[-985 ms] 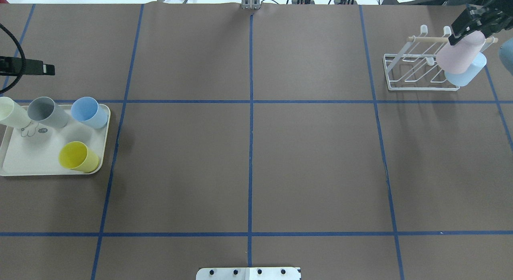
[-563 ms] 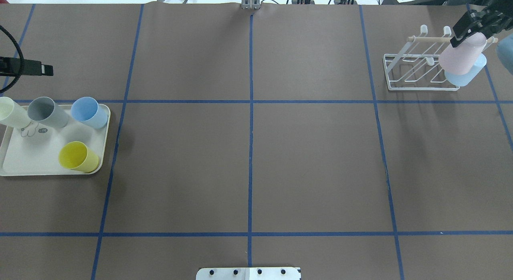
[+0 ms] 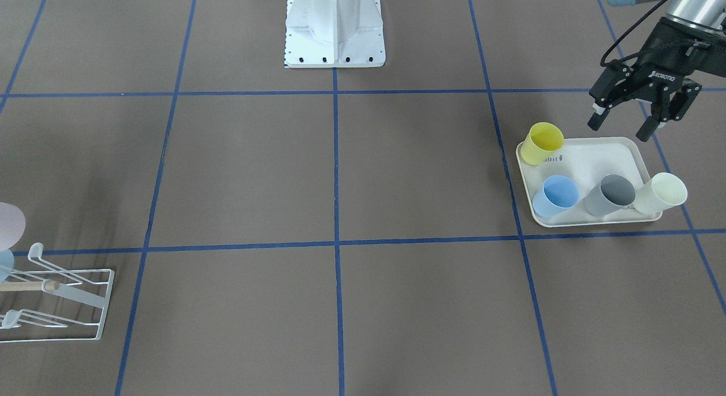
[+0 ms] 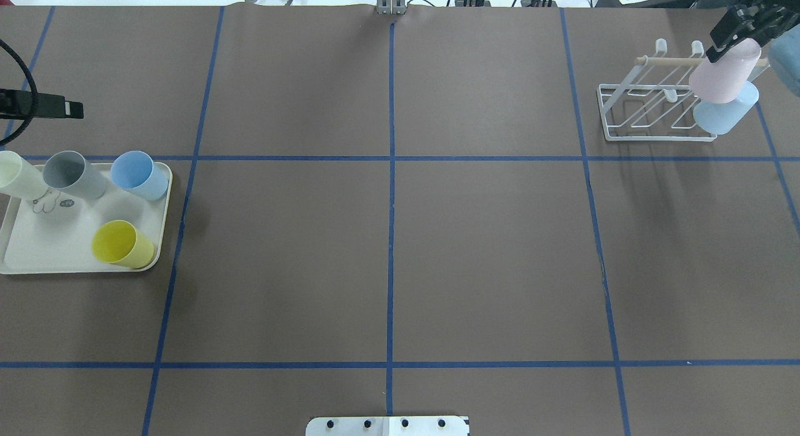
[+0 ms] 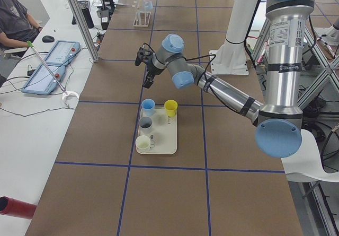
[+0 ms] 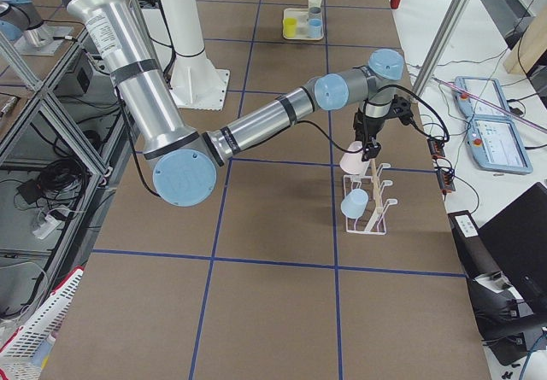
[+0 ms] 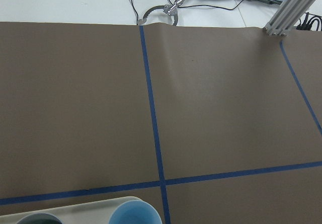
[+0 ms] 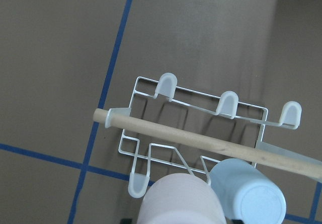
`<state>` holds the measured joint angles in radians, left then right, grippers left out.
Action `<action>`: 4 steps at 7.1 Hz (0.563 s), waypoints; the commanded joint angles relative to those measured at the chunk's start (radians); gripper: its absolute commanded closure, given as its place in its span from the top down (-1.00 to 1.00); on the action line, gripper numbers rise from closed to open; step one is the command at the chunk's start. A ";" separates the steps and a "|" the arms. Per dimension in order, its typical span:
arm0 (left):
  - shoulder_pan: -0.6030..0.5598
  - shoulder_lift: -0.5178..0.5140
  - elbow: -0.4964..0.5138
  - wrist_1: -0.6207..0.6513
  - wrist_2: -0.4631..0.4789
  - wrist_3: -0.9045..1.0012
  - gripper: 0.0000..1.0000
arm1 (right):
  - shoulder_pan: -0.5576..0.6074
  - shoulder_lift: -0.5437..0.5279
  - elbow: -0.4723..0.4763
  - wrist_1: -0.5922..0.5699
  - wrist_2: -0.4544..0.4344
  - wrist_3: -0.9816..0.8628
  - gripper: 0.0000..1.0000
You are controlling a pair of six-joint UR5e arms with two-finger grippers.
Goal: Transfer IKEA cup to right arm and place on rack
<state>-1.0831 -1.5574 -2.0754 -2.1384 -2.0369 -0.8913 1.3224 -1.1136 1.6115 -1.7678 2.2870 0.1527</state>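
My right gripper [image 4: 737, 41] is shut on the base of a pink IKEA cup [image 4: 719, 79], held tilted and mouth-down above the far right part of the white wire rack [image 4: 647, 102]. The right wrist view shows the pink cup [image 8: 181, 204] over the rack's front pegs, next to a light blue cup [image 8: 249, 194] hanging on the rack under the wooden dowel [image 8: 201, 141]. From the exterior right view the pink cup [image 6: 352, 158] hangs just above the blue cup [image 6: 355, 203]. My left gripper [image 3: 618, 126] is open and empty, above the table just behind the tray.
A cream tray [image 3: 590, 158] at the left end carries a yellow cup [image 3: 544, 142], a blue cup [image 3: 558, 194], a grey cup [image 3: 612, 193] and a cream cup [image 3: 661, 193] leaning over its edge. A person sits at a side desk [image 5: 16, 21].
My right gripper has carried the pink cup a little farther back and to the right over the rack. The left arm has barely moved.
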 commanded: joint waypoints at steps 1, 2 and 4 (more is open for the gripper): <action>0.000 -0.001 0.000 0.000 -0.002 -0.001 1.00 | 0.008 0.032 -0.054 0.001 0.002 -0.021 -0.49; 0.000 -0.001 0.000 -0.002 -0.002 -0.002 1.00 | 0.006 0.031 -0.058 -0.001 0.003 -0.021 -0.48; 0.005 -0.001 0.003 -0.002 -0.002 -0.002 1.00 | 0.004 0.024 -0.065 -0.001 0.006 -0.022 -0.48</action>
<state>-1.0809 -1.5585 -2.0740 -2.1397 -2.0386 -0.8927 1.3282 -1.0864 1.5507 -1.7685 2.2908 0.1312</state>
